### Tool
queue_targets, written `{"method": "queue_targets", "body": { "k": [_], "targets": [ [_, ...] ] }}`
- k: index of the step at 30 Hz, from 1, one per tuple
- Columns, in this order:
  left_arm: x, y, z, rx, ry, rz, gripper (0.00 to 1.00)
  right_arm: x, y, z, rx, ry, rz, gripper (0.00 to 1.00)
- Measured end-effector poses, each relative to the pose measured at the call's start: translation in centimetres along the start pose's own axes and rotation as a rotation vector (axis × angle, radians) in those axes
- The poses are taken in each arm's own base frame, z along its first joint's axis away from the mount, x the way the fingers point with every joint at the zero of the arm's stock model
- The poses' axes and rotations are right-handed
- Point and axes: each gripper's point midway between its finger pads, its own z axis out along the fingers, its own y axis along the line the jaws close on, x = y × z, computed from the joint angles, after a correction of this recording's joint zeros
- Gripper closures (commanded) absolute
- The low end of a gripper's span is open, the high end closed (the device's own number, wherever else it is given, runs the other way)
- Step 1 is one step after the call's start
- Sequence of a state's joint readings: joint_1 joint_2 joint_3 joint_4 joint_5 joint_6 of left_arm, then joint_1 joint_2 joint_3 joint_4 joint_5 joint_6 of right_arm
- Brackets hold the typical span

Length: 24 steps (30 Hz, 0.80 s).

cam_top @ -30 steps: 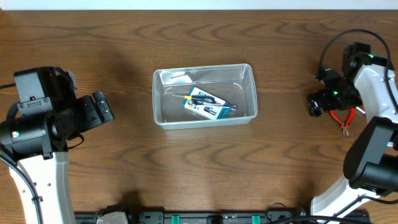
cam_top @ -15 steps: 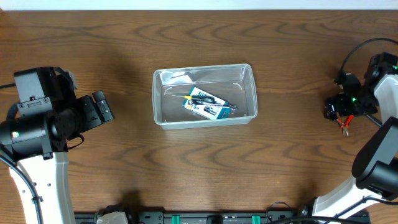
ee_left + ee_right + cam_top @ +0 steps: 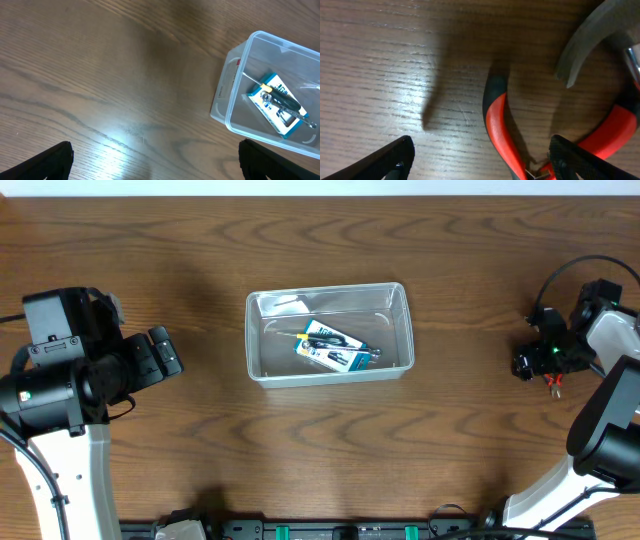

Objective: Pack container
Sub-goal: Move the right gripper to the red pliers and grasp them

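Observation:
The clear plastic container [image 3: 329,333] stands at the table's middle and holds a blue and white package with a screwdriver [image 3: 333,347] on top; both also show in the left wrist view, container [image 3: 235,92] and package [image 3: 278,103]. Red-handled pliers [image 3: 553,381] lie on the table at the far right. My right gripper [image 3: 540,370] is open, low over the pliers. In the right wrist view one red handle [image 3: 499,122] lies between its fingertips [image 3: 395,157]. My left gripper [image 3: 165,352] is open and empty, well left of the container.
A curved grey object crosses the top right of the right wrist view. The table's far edge runs along the top of the overhead view. Bare wood lies between the left gripper and the container.
My right arm swung right, then drew back left a little, and now hangs over the pliers' handles. The left arm, container and package have not moved.

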<state>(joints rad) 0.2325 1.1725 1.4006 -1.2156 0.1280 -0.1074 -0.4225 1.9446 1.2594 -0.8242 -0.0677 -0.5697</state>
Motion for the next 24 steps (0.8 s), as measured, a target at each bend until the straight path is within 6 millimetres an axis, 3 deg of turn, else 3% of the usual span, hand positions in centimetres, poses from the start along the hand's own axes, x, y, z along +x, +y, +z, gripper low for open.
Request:
{"method": "queue_targets", "body": {
  "k": [11, 19, 24],
  "targets": [
    [0.0, 0.0, 0.0, 0.000, 0.000, 0.000, 0.02, 0.7, -0.6, 1.1, 0.046, 0.017, 0.001, 0.27],
    [0.0, 0.0, 0.0, 0.000, 0.000, 0.000, 0.02, 1.0, -0.6, 1.1, 0.061, 0.010, 0.034, 0.57],
    [0.0, 0.0, 0.0, 0.000, 0.000, 0.000, 0.02, 1.1, -0.7, 1.1, 0.069, 0.011, 0.052, 0.65]
  ]
}}
